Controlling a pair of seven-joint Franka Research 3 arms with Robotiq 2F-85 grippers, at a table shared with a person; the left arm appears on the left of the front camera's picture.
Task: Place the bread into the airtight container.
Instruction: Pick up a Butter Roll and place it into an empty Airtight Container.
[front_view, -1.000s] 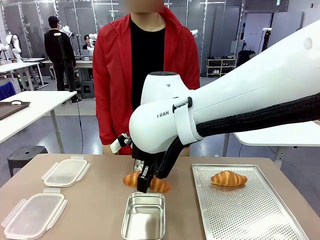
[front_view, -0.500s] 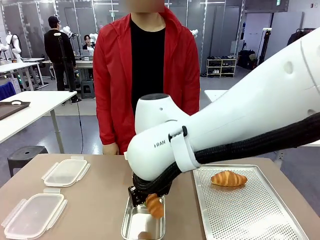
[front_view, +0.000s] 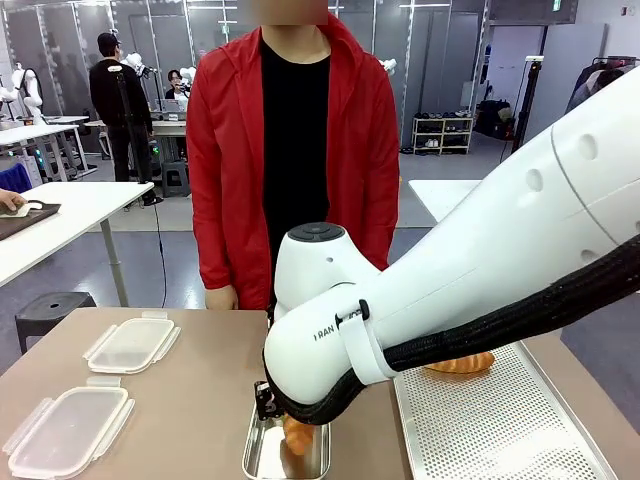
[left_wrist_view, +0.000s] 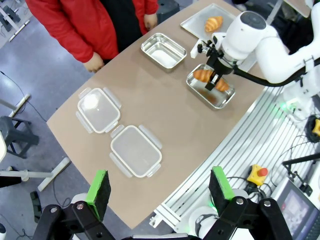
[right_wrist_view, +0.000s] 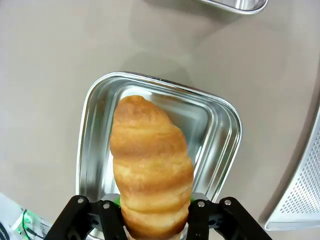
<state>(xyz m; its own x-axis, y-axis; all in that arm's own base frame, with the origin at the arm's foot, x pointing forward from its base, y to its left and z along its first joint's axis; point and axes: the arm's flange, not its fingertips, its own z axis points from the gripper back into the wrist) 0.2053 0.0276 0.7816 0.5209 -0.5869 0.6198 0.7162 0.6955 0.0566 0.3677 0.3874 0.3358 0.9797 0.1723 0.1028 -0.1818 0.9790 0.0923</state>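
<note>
**Operator:** What's around my grippers, starting closest?

**Spotter:** In your left wrist view, your left gripper (left_wrist_view: 159, 186) sits at the bottom edge with its jaws wide apart and nothing between the pads. Past it, two clear lids (left_wrist_view: 136, 150) lie on the table (left_wrist_view: 165, 105) at centre left. Farther up, a second steel container (left_wrist_view: 163, 50) sits empty. The perforated tray (left_wrist_view: 197, 17) at the top edge carries a second croissant (left_wrist_view: 213, 23).

**Operator:** Anything blocking the front view?

**Spotter:** Your right arm (front_view: 450, 280) fills the right half of the frame and hides only the upper part of that tray. The person (front_view: 290, 150) stands behind the table, top centre.

**Operator:** And the right jaws?

**Spotter:** Your right gripper (right_wrist_view: 152, 220) is clamped on the croissant (right_wrist_view: 150, 170). The croissant hangs over the steel container (right_wrist_view: 160, 85), lower centre in the front view. You cannot tell whether it touches the bottom.
</note>
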